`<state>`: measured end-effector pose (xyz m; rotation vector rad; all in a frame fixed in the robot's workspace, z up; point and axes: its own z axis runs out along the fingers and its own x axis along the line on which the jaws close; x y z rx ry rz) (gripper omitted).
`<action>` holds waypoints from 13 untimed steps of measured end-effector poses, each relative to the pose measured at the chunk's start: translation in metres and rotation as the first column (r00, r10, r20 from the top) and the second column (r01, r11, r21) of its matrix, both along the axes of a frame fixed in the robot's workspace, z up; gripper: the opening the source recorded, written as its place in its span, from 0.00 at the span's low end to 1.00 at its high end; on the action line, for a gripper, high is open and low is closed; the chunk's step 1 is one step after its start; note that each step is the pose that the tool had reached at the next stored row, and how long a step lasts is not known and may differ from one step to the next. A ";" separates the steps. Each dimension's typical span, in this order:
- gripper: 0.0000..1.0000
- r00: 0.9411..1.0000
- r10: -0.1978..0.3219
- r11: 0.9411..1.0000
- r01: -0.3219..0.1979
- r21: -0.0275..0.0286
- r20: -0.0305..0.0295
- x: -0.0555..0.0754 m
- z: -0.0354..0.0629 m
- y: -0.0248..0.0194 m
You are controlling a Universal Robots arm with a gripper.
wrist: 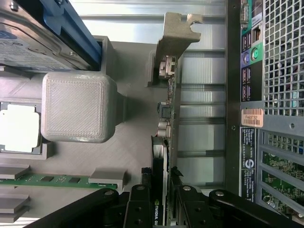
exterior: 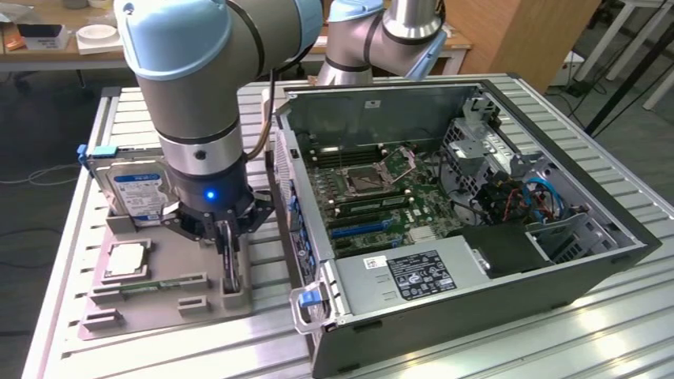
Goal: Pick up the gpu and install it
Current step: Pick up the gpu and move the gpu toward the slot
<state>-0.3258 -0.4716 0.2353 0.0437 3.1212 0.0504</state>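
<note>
Clearly the main risk, as we judge it, is the card twisting in the grip. The pincer (wrist: 160,209) has its jaws drawn in narrow onto the two flat faces of the gpu (wrist: 160,161). It holds the gpu on the end away from the metal bracket (wrist: 173,38), so most of the card's length hangs out beyond the fingers (wrist: 142,209). A thin board gripped off-centre like that could pivot or slide between the pads. The bracket sits close against a post of the grey printed fixture (wrist: 133,156), and it could snag there and tip the card or drag the fixture across the tabletop (exterior: 526,347). The open computer case (exterior: 474,316) stands just beside the fixture. A tilted card could knock its rear wall, and its edge connector could meet the blue expansion slot (exterior: 364,229) on the motherboard (exterior: 390,197) crooked.

In the exterior view, the gpu (exterior: 230,276) stands on edge, blade-like, in its slot at the side of the fixture (exterior: 158,304) nearest the case. Its lower edge appears to be seated in the holder. The pincer (exterior: 229,253) comes straight down over it, one finger on each side. The hard drive (exterior: 137,193), the processor (exterior: 125,259) and the green memory strip (exterior: 158,284) sit in their own places on the fixture, apart from the fingers.
</note>
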 end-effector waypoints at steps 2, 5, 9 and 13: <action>0.26 1.000 0.000 1.000 0.000 0.000 0.000 0.000 0.0021 0.0000; 0.26 1.000 0.000 1.000 0.000 0.000 0.000 0.000 0.0064 0.0000; 0.26 1.000 0.000 1.000 0.000 0.000 0.000 0.000 0.0131 0.0000; 0.26 1.000 0.000 1.000 0.000 0.000 0.000 0.000 0.0205 0.0000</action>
